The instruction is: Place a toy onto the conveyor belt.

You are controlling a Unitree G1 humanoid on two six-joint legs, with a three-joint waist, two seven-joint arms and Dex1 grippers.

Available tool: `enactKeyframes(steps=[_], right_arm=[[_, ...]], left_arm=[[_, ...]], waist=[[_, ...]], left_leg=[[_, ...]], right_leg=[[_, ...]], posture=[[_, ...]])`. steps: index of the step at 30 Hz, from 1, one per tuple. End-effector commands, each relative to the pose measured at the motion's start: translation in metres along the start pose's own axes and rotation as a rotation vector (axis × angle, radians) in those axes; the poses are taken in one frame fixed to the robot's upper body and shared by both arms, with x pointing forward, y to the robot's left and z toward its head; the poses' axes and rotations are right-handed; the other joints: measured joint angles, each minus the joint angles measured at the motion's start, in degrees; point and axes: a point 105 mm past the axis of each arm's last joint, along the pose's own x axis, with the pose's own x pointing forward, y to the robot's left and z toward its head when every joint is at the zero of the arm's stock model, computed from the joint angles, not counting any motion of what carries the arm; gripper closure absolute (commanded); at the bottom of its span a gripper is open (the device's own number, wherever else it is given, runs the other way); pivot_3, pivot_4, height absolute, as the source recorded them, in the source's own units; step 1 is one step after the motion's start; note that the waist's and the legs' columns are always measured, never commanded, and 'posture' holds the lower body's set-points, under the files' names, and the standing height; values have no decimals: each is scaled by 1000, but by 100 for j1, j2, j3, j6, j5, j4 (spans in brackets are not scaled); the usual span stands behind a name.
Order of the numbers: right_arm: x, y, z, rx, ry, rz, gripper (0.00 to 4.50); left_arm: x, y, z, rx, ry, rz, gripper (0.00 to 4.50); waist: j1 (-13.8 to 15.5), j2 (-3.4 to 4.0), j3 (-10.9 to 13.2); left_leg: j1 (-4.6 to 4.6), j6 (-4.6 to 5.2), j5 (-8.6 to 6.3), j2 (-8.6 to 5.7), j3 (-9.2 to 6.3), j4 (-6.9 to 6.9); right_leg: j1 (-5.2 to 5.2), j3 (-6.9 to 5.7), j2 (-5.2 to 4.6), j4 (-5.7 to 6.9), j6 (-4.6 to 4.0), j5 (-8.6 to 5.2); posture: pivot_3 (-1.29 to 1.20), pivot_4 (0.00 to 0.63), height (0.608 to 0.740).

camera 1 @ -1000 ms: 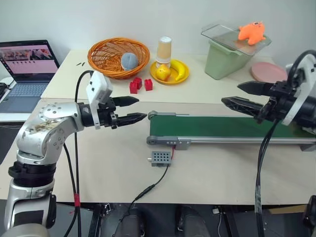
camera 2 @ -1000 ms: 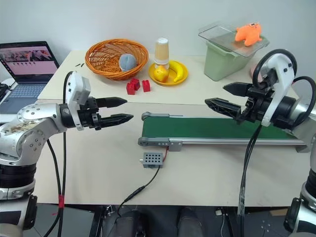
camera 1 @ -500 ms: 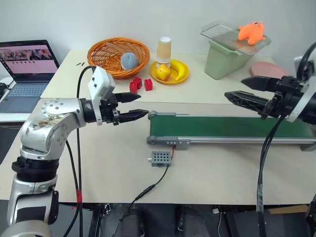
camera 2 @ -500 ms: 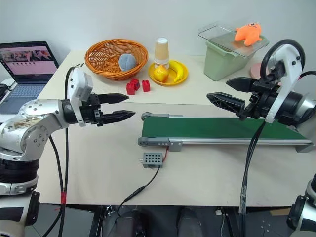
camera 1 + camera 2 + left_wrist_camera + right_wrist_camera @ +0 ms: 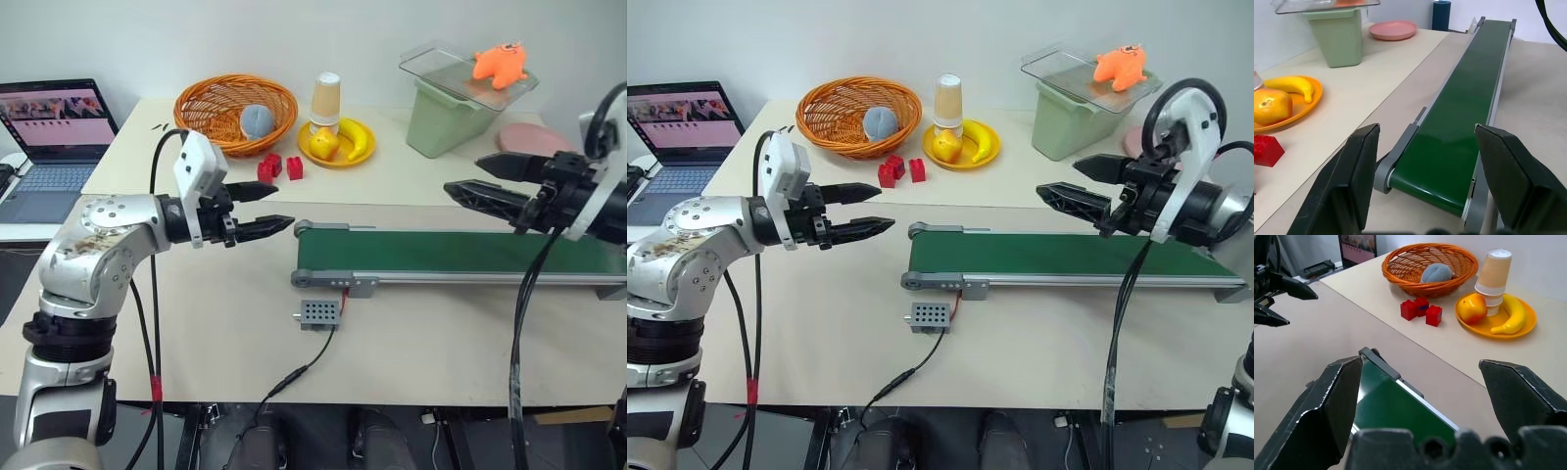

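Note:
The conveyor belt [image 5: 460,251] runs dark green between grey rails across the table's right half. My left gripper [image 5: 282,208] hovers open and empty just off the belt's left end, pointing along it [image 5: 1459,112]. Above the belt's right part, my right gripper [image 5: 462,176] is open and empty too, pointing left. Toys lie apart from both: an orange plush toy [image 5: 500,64] on a clear lid at the back right, a blue-grey soft ball [image 5: 257,119] in the basket, and red bricks [image 5: 279,167] behind the belt's left end.
An orange wicker basket [image 5: 235,98], a paper cup [image 5: 325,98] and a yellow plate of fruit [image 5: 338,145] stand at the back. A green bin [image 5: 451,122] and pink plate [image 5: 529,142] are back right. A laptop [image 5: 54,127] sits left. A grey control box [image 5: 318,313] with cable lies before the belt.

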Motion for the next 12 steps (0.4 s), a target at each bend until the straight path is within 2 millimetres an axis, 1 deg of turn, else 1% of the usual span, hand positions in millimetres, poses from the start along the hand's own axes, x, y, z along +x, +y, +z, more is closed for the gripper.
enactKeyframes(steps=[1,5,6,12], right_arm=[[-4,-1,16,-58,-52,-10,46],[0,3,7,-43,-34,8,46],[2,4,3,-39,-28,10,46],[6,5,-6,-31,-16,11,46]], left_arm=[[-8,3,11,34,-30,42,1222],[-14,11,7,9,-25,113,1222],[-17,12,4,6,-15,132,1222],[-22,10,-8,0,17,165,1222]], waist=[[0,0,0],[-2,0,0],[-2,0,0],[-2,0,0]], left_leg=[[0,0,0,0,0,0],[0,0,0,0,0,0],[1,0,0,1,0,0],[1,0,0,1,0,0]], right_leg=[[0,0,0,0,0,0],[0,0,0,0,0,0],[0,0,0,1,0,0],[0,1,0,0,0,0]], posture=[[0,150,734],[0,150,734],[0,150,734],[0,150,734]])
